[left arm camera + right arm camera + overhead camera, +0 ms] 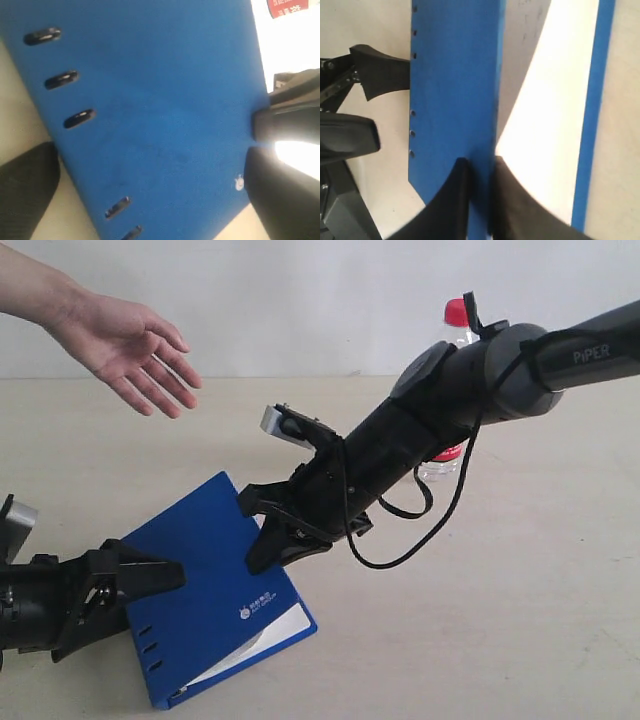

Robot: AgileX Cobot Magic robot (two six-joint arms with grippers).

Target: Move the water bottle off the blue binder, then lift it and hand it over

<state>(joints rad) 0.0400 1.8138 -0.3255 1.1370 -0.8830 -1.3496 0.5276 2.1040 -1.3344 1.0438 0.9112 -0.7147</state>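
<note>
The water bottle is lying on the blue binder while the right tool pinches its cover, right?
No. The exterior view shows the water bottle standing upright behind the right arm, off the blue binder. The right tool does pinch the binder's cover.

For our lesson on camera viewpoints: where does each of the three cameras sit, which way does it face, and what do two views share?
Exterior: off the arms, looking across the table toward the wall; shows left arm, right arm, a person's hand, the water bottle.
Left wrist: close over the blue binder, framed by the open left gripper.
Right wrist: looks along the cover that the right gripper pinches.
Shared: both wrist views show the binder's slots.
</note>
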